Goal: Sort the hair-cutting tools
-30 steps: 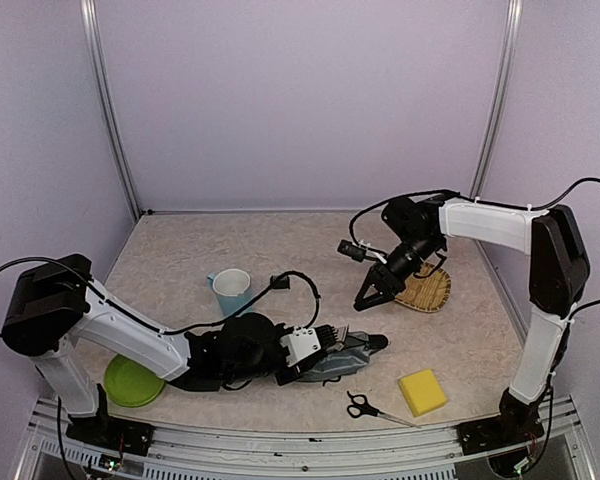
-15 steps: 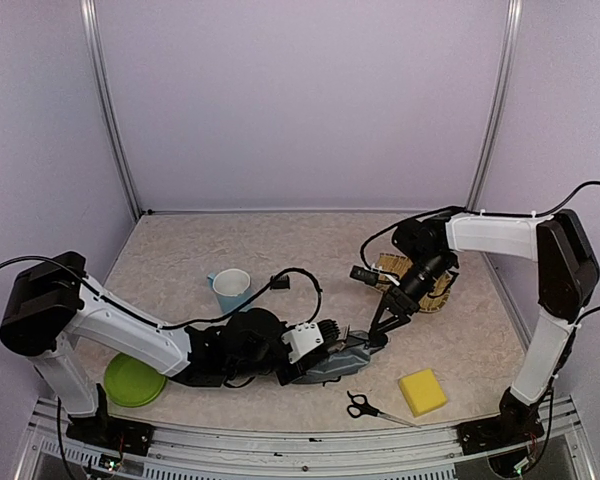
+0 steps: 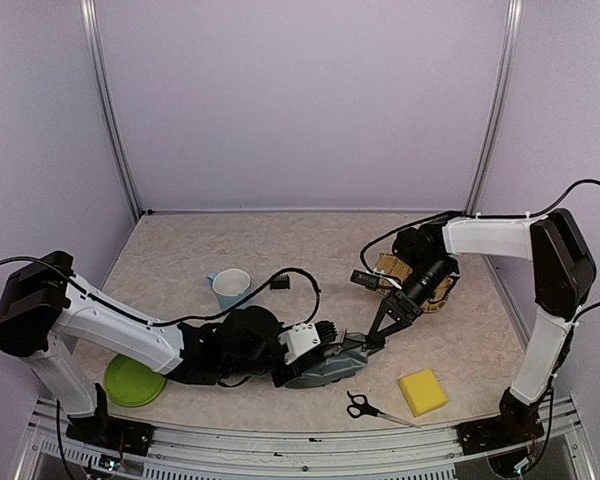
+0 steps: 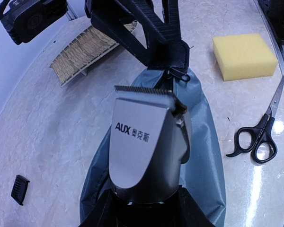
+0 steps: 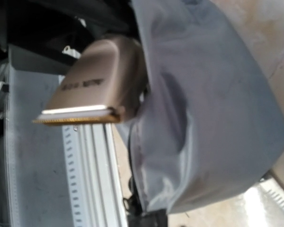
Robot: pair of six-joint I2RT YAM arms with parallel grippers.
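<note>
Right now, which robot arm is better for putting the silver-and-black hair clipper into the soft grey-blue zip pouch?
Left. The left gripper holds the clipper over the pouch, while the right gripper pinches the pouch's zipper end.

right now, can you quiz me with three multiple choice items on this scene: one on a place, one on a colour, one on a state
1. Where do the scissors lie?
A flat on the table beside the yellow sponge
B held up in the air
C leaning on the back wall

2. What colour is the pouch?
A red
B grey-blue
C yellow

3. What is the state of the left gripper?
A open and empty
B shut with nothing in it
C shut on the clipper

Answers:
1 A, the top view shows them flat next to the sponge.
2 B, its fabric reads grey-blue in both wrist views.
3 C, its fingers clamp the clipper's black base above the pouch.
</note>
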